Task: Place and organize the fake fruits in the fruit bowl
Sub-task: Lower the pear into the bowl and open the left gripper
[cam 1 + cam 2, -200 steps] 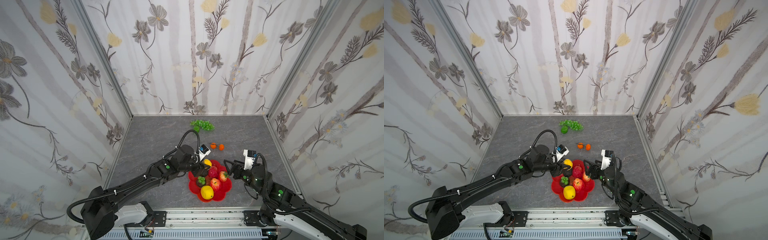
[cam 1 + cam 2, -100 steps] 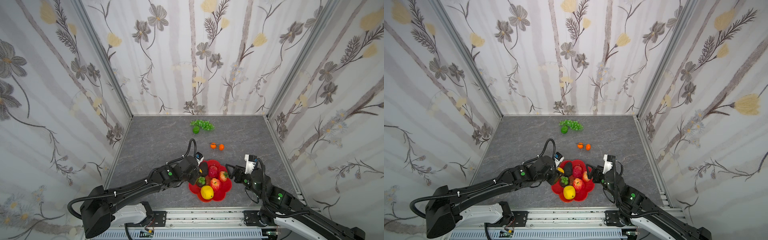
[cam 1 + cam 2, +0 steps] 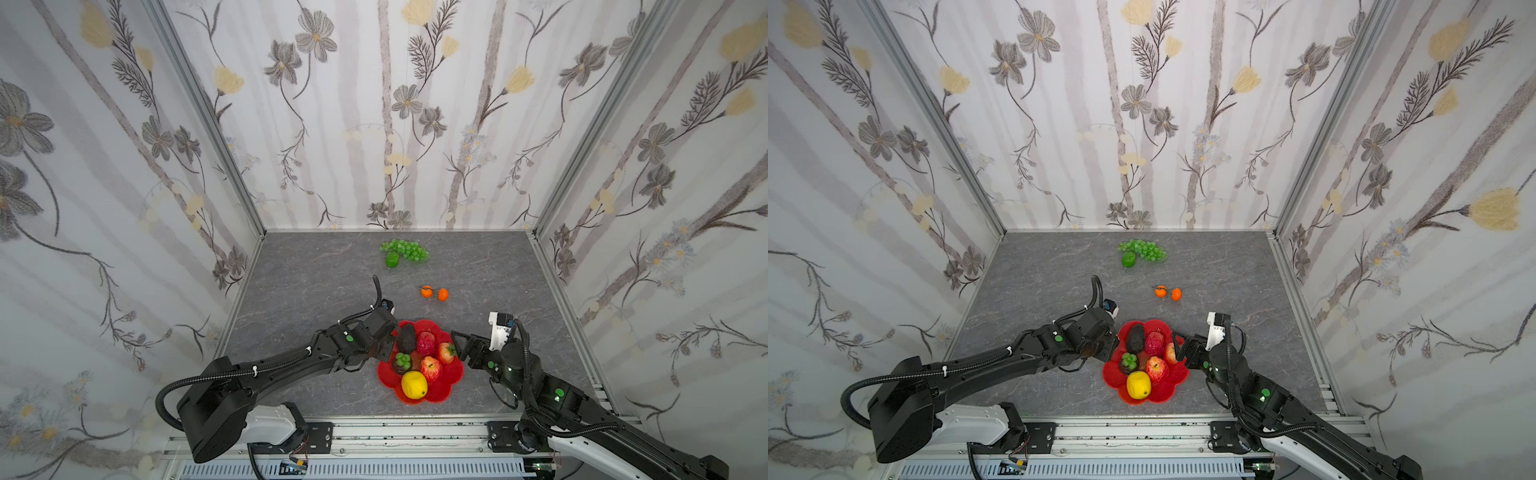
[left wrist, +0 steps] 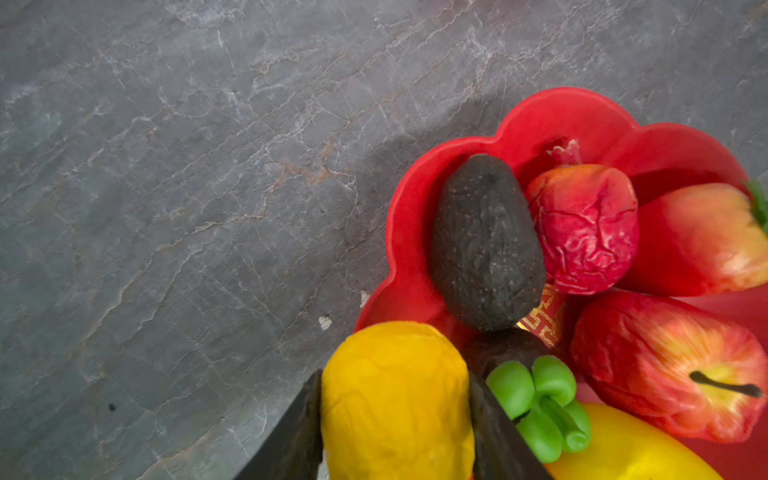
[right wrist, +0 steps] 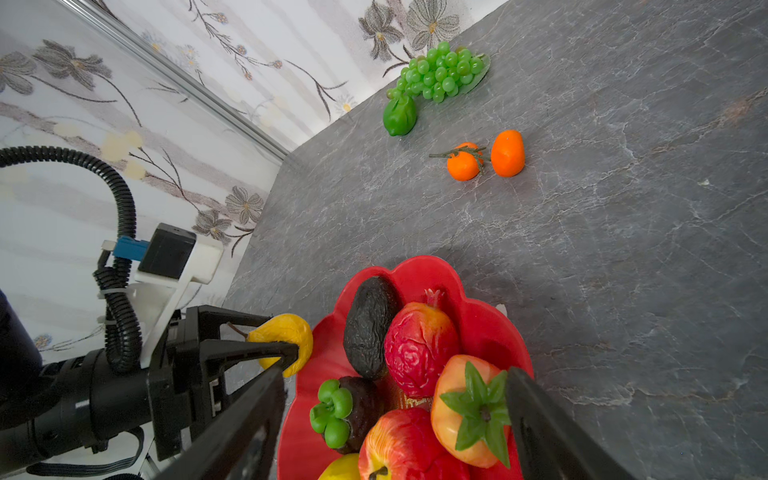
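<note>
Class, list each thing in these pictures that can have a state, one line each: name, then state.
fruit bowl: partly filled
left end effector: shut on yellow pear
yellow pear: held beside the bowl's rim, not yet in
right end effector: open
avocado: in bowl
lemon: in bowl
apple: in bowl
grape bunch: on the table, outside
green lime: on the table, beside grape bunch
oranges: on the table, outside

Floral-papered walls are enclosing the grey veined desk on three sides, while a metal rail is running along its near edge.
</note>
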Available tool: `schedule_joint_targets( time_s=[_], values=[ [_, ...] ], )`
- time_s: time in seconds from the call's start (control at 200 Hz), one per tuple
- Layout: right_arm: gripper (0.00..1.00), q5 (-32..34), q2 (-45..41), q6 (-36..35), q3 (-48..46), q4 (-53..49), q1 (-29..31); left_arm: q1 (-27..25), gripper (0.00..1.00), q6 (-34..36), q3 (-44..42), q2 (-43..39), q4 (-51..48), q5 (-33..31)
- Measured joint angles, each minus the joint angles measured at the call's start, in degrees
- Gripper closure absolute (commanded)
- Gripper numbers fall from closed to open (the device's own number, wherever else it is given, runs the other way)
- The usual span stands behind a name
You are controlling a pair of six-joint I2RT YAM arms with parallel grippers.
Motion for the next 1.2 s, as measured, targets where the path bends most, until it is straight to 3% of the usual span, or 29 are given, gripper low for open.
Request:
schedule_joint_targets(
  time_s=[0.415, 0.839, 1.199],
  values=[
    [0.16, 0.0, 0.39, 0.04, 0.0, 0.0, -0.02, 1.07, 0.53, -2.91, 0.9, 4.52, 1.51, 2.89],
    [0.16, -0.02, 1.38, 0.02, 0.04, 0.04, -0.04, 1.7, 0.35, -4.09, 1.92, 5.77, 1.53, 5.7],
    [0.16, -0.02, 1.68, 0.02, 0.04, 0.04, -0.04, 3.41, 0.26, -4.11, 0.07, -1.31, 1.57, 6.1]
  ],
)
